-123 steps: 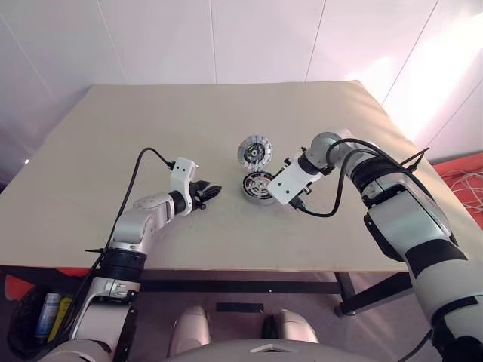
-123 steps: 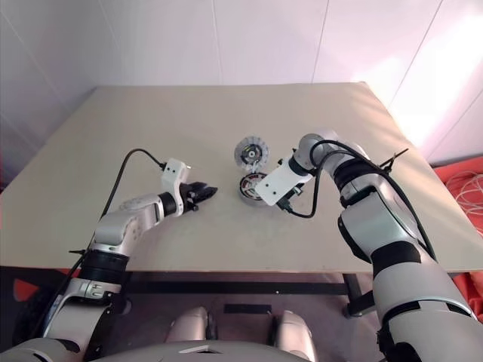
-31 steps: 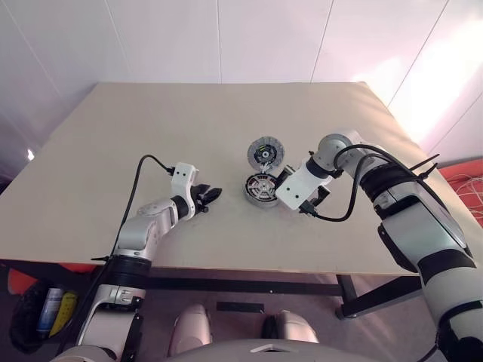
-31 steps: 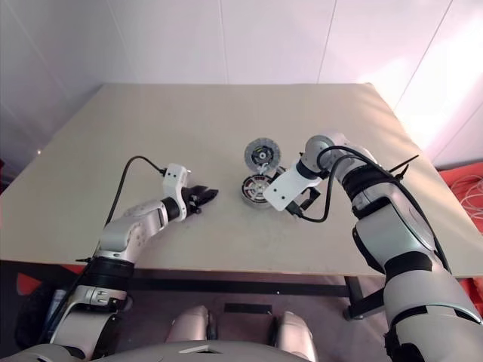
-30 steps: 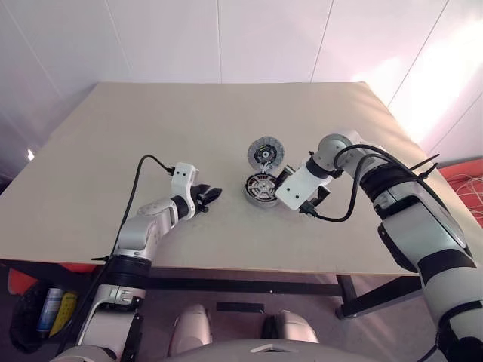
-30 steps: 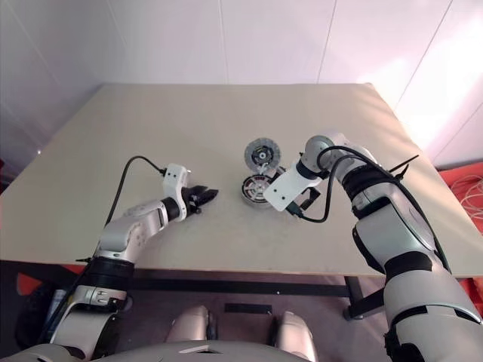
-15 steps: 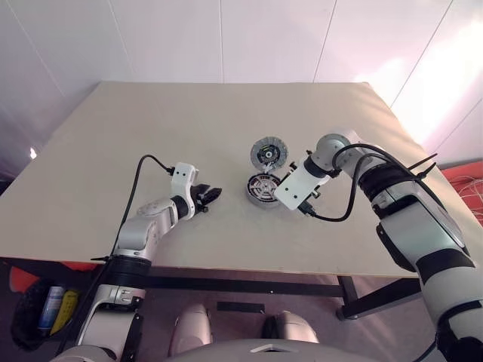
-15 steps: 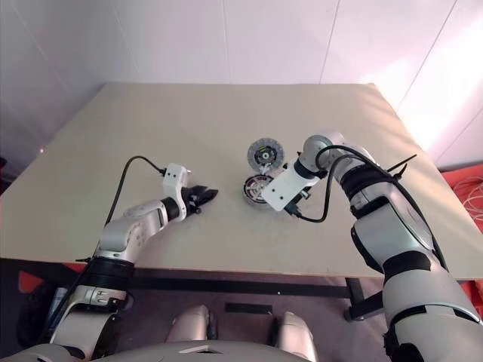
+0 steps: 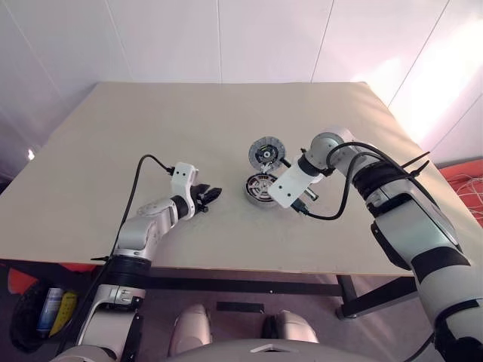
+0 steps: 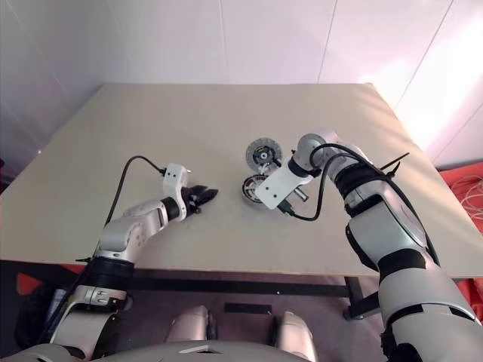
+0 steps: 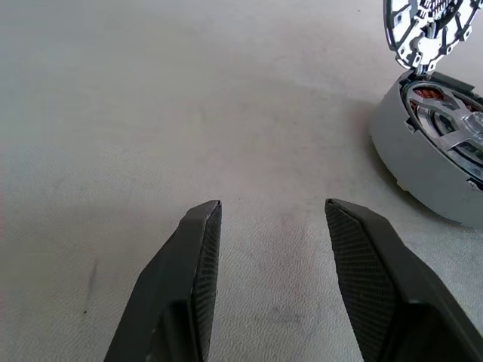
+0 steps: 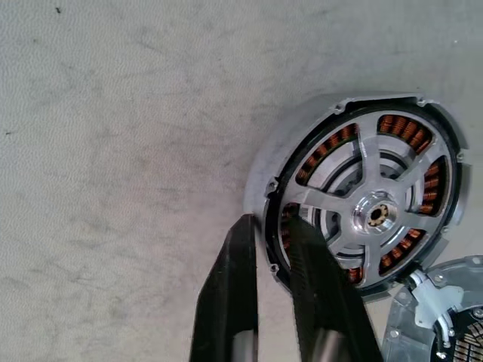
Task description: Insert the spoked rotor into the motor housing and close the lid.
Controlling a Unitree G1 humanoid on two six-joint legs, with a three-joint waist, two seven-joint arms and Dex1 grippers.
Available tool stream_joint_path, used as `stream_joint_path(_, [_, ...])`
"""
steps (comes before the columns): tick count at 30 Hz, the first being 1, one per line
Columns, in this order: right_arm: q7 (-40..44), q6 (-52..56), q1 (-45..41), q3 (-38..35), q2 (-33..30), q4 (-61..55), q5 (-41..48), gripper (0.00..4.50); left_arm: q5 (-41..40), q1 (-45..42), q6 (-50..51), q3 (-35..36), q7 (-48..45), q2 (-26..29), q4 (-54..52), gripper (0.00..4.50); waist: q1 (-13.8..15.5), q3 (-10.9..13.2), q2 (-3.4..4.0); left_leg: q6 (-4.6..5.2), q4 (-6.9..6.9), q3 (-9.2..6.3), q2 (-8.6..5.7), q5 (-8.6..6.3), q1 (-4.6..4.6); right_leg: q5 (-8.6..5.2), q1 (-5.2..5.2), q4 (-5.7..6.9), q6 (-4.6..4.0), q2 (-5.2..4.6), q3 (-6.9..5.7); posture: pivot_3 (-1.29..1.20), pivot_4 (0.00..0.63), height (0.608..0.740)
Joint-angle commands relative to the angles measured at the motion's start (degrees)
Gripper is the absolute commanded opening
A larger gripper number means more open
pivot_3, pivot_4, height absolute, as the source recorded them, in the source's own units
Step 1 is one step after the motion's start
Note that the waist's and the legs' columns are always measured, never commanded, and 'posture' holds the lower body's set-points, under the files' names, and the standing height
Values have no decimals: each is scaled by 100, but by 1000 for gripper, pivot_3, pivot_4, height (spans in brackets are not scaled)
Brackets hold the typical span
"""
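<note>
The spoked rotor sits inside the motor housing on the table. The lid stands open, cut off in both wrist views. The right claw pinches the housing's wall, its fingertips hidden from the head views. The left claw hangs spread, empty.

Lid cut off at frame corner; motor housing rim partly hidden, apparently behind right gripper.
</note>
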Motion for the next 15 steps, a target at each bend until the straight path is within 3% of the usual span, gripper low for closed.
stream_joint_path(1, [-135, 7, -139, -58, 6, -14, -4, 20, -9, -148, -126, 77, -41, 36, -75, 2320, -3, 3, -2, 0, 0, 0, 0, 0, -1, 0, -1, 0, 0, 0, 0, 0, 0, 740])
stream_joint_path(15, [-111, 68, -158, -137, -61, -190, 73, 20, 6, -147, -208, 69, 3, -69, 13, 2320, -12, 4, -2, -2, 0, 0, 1, 1, 0, 0, -2, 2, 0, 0, 0, 0, 0, 740])
